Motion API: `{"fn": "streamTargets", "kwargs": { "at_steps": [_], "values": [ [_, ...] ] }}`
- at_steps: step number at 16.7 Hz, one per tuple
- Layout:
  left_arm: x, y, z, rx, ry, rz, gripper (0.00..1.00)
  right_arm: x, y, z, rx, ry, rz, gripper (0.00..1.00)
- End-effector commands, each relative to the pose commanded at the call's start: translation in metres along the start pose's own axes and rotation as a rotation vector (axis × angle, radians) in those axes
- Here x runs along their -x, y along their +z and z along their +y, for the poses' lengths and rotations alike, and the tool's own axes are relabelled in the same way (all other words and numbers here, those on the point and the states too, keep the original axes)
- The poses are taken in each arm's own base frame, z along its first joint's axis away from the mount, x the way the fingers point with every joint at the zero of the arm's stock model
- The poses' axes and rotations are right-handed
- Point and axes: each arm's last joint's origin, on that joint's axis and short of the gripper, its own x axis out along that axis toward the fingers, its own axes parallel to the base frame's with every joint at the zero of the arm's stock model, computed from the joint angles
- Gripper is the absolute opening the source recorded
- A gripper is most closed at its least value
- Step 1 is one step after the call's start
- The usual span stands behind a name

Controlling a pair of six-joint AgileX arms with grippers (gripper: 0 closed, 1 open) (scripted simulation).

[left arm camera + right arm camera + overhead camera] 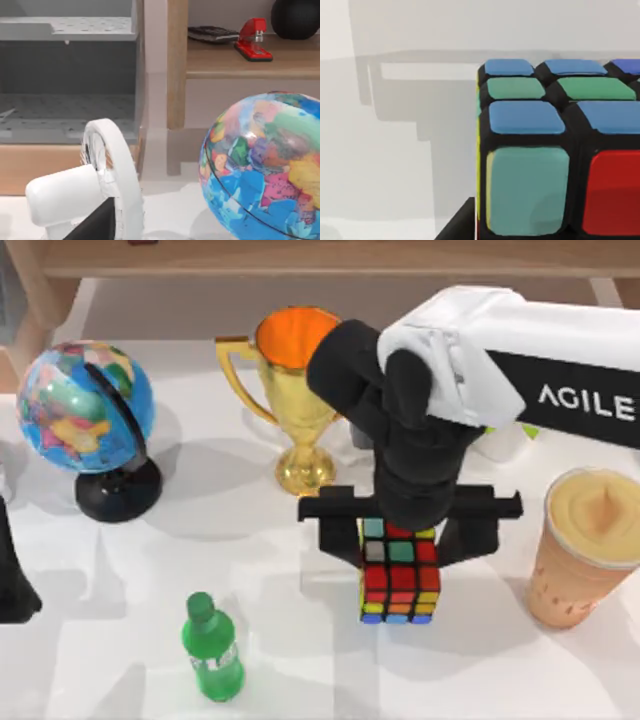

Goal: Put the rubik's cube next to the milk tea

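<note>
**A:** Where is the rubik's cube [400, 580] on your screen right now?

**B:** You have it at the middle of the counter [110, 640], toward the front edge, directly under the right gripper [403, 540]. The gripper's black fingers stand on either side of the cube's upper part, pinching it.

**A:** And how does the cube look to you?

**B:** You see a 3x3 cube with black lines between the stickers. From above, the face turned toward you shows red squares in the middle, teal and grey higher up, orange and yellow along the right column, and blue and yellow at the bottom row. In your right wrist view it sits very close: blue and green stickers on one face, a large teal one and a red one on the next, and a thin yellow edge along the corner.

**A:** What about the milk tea [590, 545]?

**B:** It stands at the right side of the counter, a tapered orange-tan cup with a creamy top, near the cube but apart from it.

**A:** Anything else around?

**B:** Behind the cube you have a gold trophy [295, 400], a globe [88, 410] at the left, and a green bottle [212, 648] in front on the left. Your left gripper [12, 585] is at the far left edge; I cannot tell its state.
</note>
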Motion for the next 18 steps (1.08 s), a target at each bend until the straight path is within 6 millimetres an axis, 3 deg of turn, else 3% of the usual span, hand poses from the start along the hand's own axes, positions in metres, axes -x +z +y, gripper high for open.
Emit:
{"fn": "streamTargets", "kwargs": {
  "at_steps": [5,18],
  "values": [
    [0.0,0.0,0.0,0.0,0.0,0.0,1.0,-0.0044,0.0,-0.0009,-0.001,-0.011,0.01,0.0],
    [0.0,0.0,0.0,0.0,0.0,0.0,1.0,-0.0044,0.0,-0.0009,-0.001,-0.011,0.01,0.98]
  ]
}}
